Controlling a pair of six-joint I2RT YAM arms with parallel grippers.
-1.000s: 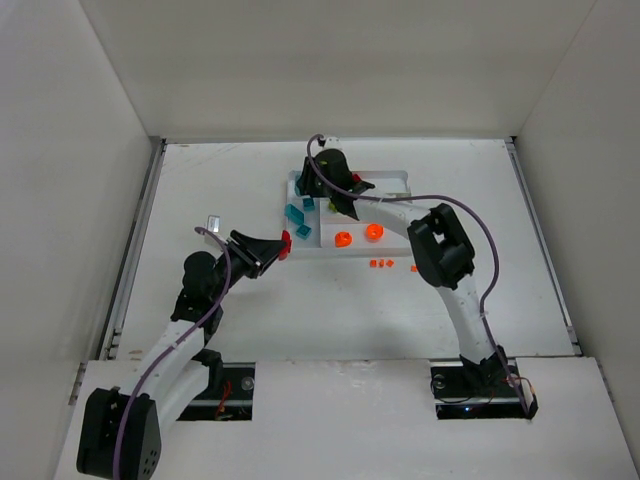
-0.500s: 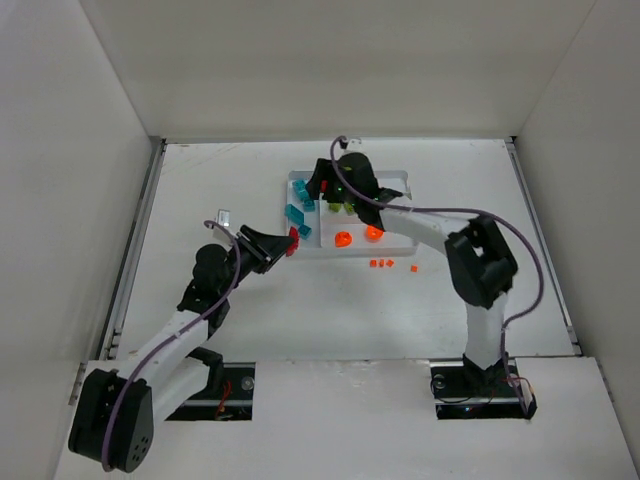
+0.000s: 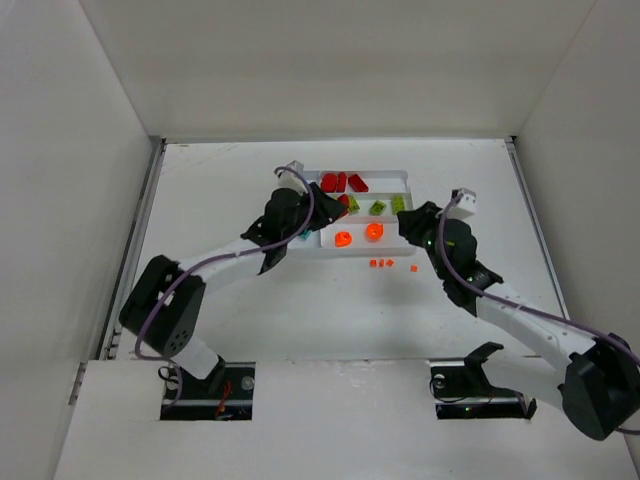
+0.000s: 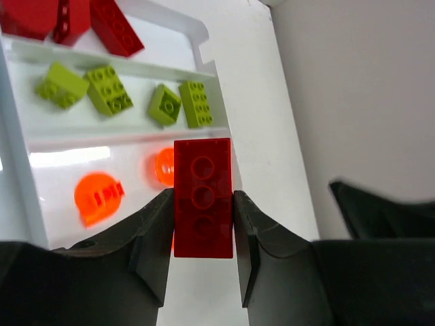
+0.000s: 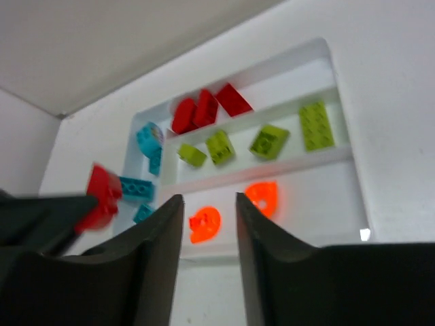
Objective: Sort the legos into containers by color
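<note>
My left gripper (image 3: 300, 222) is over the left end of the white tray (image 3: 405, 175) and is shut on a red brick (image 4: 203, 197), held above the tray. The tray's far section holds red bricks (image 3: 340, 182). The middle section holds lime green bricks (image 3: 378, 207). The near section holds two orange round pieces (image 3: 342, 239). Teal bricks (image 5: 139, 187) lie in the left end section, mostly hidden under my left gripper in the top view. My right gripper (image 3: 408, 225) is open and empty at the tray's right near corner. In the right wrist view its open fingers (image 5: 209, 224) frame the orange pieces.
Tiny orange pieces (image 3: 378, 263) and one more (image 3: 413, 268) lie on the table just in front of the tray. White walls enclose the table on three sides. The held red brick also shows in the right wrist view (image 5: 102, 193), at the left.
My left gripper has moved up and right from beside the tray to over its left end, still holding the red brick. My right arm has drawn back from over the tray to its right near corner.
</note>
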